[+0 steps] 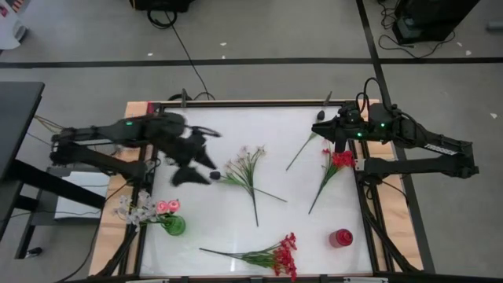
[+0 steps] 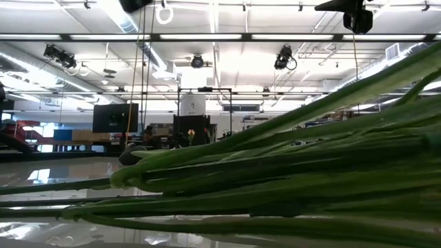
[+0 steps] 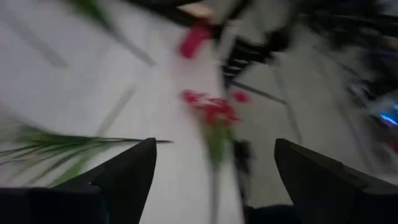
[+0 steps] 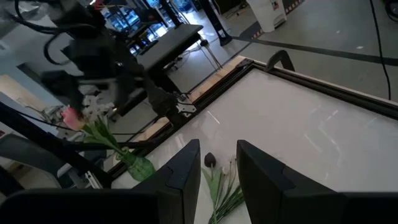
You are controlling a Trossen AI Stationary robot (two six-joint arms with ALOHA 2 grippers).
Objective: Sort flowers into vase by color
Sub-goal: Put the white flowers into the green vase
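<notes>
My left gripper (image 1: pixel 203 163) hovers open over the table's left half, just left of a pale sprig (image 1: pixel 245 167) that lies flat; nothing is between its fingers (image 3: pixel 130 174). My right gripper (image 1: pixel 322 127) waits at the far right, open by a narrow gap (image 4: pixel 217 149), holding nothing. A red flower (image 1: pixel 339 160) and a thin stem with a dark bud (image 1: pixel 302 149) lie in front of it. A red spray (image 1: pixel 275 255) lies by the near edge. Pink and white flowers (image 1: pixel 148 207) stand in a green vase (image 1: pixel 174 226) at the near left.
A red vase (image 1: pixel 340 237) stands at the near right. The red spray's green stems (image 2: pixel 275 172) fill the low view's foreground. The white table is bordered by a dark frame (image 1: pixel 236 103). Bare surface lies at the table's far middle.
</notes>
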